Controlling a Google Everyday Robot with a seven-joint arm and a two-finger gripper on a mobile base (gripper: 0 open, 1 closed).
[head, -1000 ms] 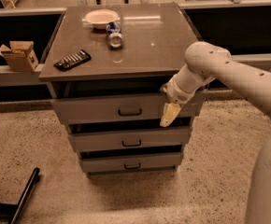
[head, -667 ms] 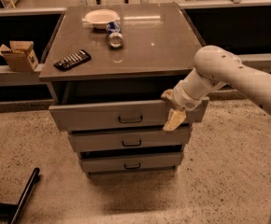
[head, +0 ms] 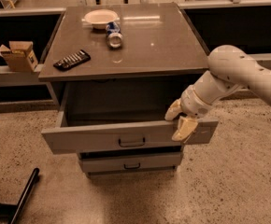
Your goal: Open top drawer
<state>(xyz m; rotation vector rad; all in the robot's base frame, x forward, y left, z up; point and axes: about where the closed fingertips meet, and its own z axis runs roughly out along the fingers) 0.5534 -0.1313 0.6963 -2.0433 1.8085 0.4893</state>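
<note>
The top drawer (head: 93,139) is the wide grey one under the cabinet top, with a small black loop handle (head: 131,142) at its centre. It is pulled well out, and its dark inside shows. My gripper (head: 178,119) is at the right end of the drawer front. One pale finger (head: 173,110) sits behind the front panel and the other in front of it, so the gripper is open over the panel's top edge. The gripper hides the panel's surface near its right end.
A narrower drawer (head: 131,162) sits closed below. On the cabinet top (head: 163,45) are a white bowl (head: 101,17), a can (head: 113,35) lying on its side and a black remote (head: 72,59). A cardboard box (head: 17,56) stands on the left ledge. A black bar (head: 23,197) lies on the floor at lower left.
The top drawer has slid out toward the camera from nearly shut to well open. My gripper moved with it, staying on the right end of its front panel.
</note>
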